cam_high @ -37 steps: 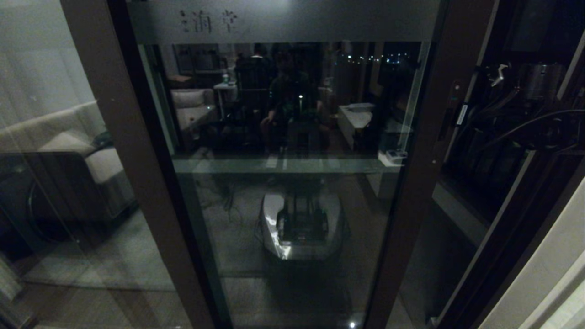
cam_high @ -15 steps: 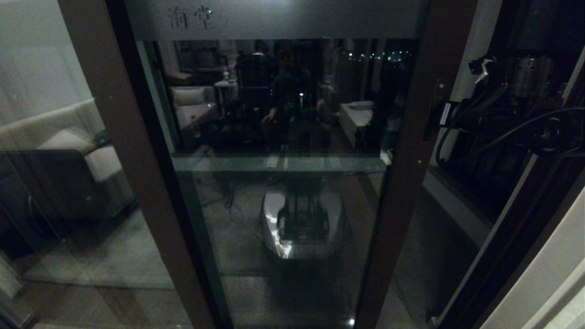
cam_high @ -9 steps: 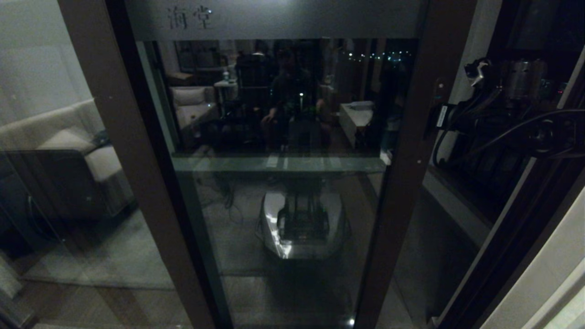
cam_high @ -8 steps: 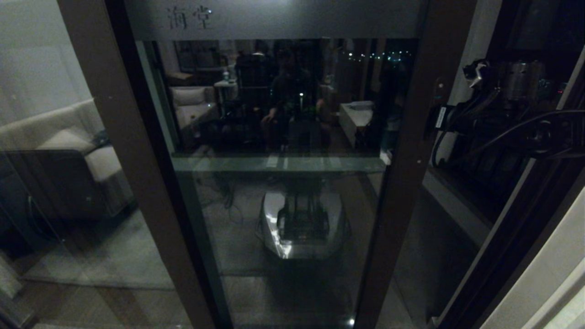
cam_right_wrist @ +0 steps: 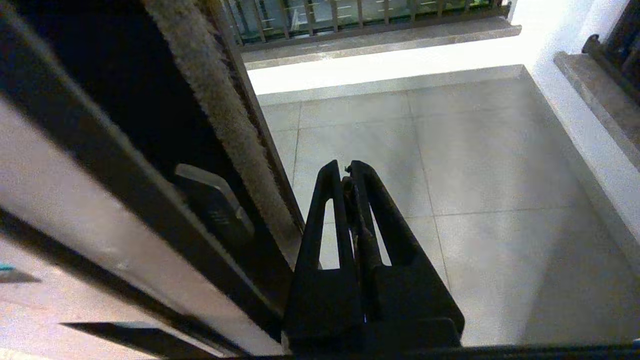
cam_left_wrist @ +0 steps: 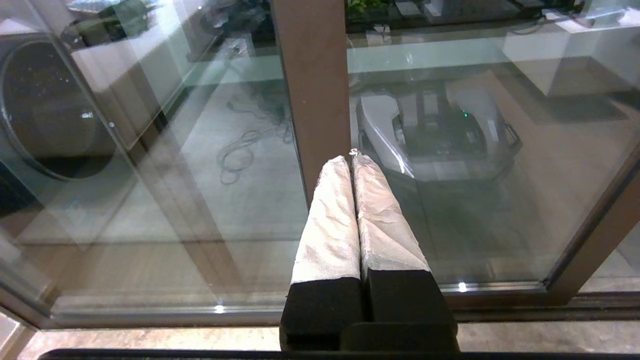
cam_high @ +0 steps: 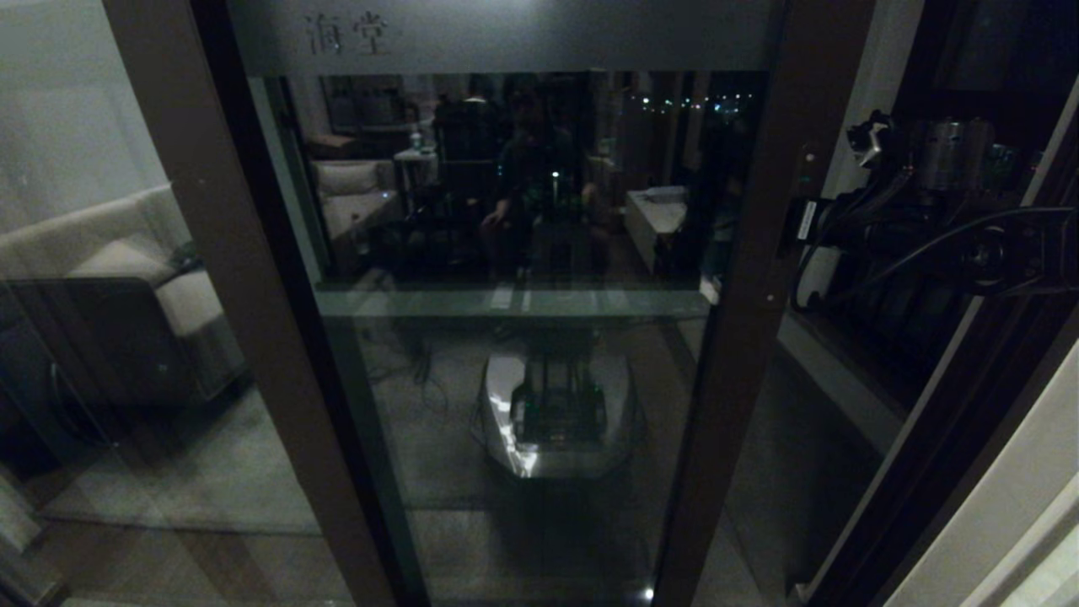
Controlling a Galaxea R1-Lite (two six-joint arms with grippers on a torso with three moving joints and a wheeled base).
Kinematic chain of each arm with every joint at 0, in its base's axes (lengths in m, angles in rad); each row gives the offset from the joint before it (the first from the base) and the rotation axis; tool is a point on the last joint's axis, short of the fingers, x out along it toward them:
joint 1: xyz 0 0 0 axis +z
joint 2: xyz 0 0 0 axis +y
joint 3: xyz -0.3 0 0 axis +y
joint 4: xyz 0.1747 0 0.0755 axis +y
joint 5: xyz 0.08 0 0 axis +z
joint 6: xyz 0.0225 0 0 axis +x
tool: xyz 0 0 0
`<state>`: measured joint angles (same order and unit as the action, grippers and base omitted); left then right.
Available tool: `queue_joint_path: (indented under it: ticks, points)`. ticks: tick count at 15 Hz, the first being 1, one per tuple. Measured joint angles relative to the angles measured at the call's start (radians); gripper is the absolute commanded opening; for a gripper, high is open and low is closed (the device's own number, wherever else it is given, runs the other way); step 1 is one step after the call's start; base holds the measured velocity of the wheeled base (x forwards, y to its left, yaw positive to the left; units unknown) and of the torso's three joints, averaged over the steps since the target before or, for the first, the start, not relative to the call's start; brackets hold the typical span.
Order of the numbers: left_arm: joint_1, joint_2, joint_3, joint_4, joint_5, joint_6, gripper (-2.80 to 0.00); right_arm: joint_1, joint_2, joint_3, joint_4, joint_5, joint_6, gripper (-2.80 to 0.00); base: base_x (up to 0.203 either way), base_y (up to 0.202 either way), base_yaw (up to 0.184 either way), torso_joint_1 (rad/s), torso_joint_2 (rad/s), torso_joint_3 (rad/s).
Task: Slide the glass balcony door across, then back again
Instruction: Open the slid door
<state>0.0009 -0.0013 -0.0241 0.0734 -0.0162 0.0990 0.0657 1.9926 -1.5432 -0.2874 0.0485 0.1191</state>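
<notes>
Comparing the head view with the frames from the last few seconds, I see the glass balcony door (cam_high: 523, 337) has travelled left: its right stile (cam_high: 763, 253) sits further left than it did, and a gap (cam_high: 843, 354) now stands open between that stile and the dark jamb on the right. Over the last half second the stile has barely shifted, so I judge the opening stroke is near its end or stalling.

The right gripper (cam_right_wrist: 348, 172) is at work. In the right wrist view its black fingers are pressed together with nothing between them, reaching past the door's edge with the brush seal (cam_right_wrist: 220, 115) just beside them and the balcony tiles (cam_right_wrist: 450, 165) beyond. The push appears to come from the side of the closed fingers against the stile edge; actual contact is hidden from me. In the head view the right arm (cam_high: 927, 228) occupies the opened gap, near the stile.

The left gripper (cam_left_wrist: 352, 160) is parked low, its white-wrapped fingers closed on nothing, pointing at the plain brown stile (cam_left_wrist: 312, 90) of the fixed panel.

The first half of the task looks largely done; the return slide remains.
</notes>
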Motion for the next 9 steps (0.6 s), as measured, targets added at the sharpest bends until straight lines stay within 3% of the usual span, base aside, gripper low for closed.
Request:
queue_joint_path:
  ticks: [9]
  points:
    - [0.000,0.000,0.000,0.000,0.000,0.000,-2.80,0.034,0.008,-0.001,-0.003,0.000,0.000,-2.80,0.000,0.000,0.000,0.000,0.00,0.000]
